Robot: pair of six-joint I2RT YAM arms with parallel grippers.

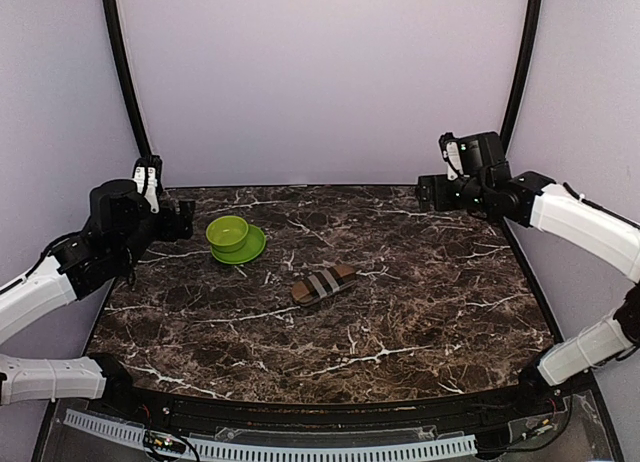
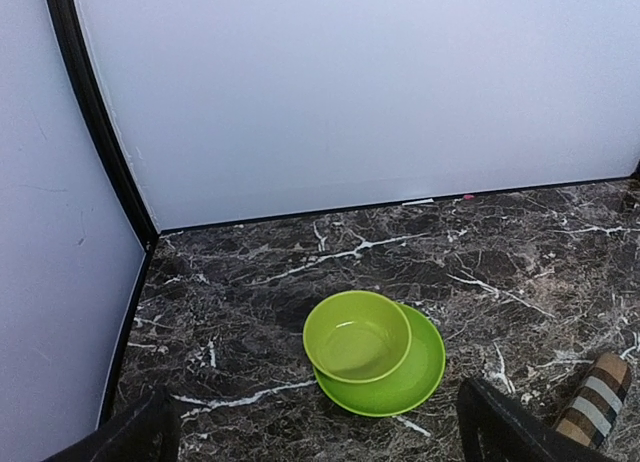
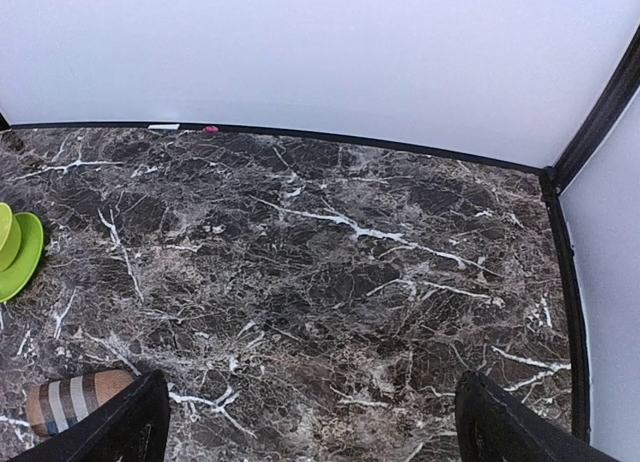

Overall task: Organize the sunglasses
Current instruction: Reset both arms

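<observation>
The left claw (image 2: pixel 315 397) hangs above the far left part of the table (image 1: pixel 420 312). Its jaws stand wide apart, and it holds nothing. In its own camera only the two dark fingers (image 2: pixel 130 437) show, one at each lower corner of the view. Straight ahead of this claw, between the lines of its fingers, a green bowl (image 2: pixel 356 335) sits upright on a green plate (image 2: pixel 425 367). The bowl is not centred on the plate: it is pushed to the side that lies to the claw's left, and its rim passes over the plate's edge there.

The case (image 1: pixel 323 285) is brown, with grey and white stripes across its middle. It lies flat near the middle of the table. From the left claw it is ahead and to the right, just past the right finger, and only one end of it shows in that view. It is near the plate but does not touch it. I cannot tell what is inside the case.

The right claw (image 3: pixel 312 387) hangs above the far right part of the table. Its jaws are also wide apart and it holds nothing. The case is on this claw's left, close to its left finger in the wrist view. The plate is farther off on the same side, at the edge of that view. Ahead of both claws stands the pale wall (image 2: pixel 350 102).
</observation>
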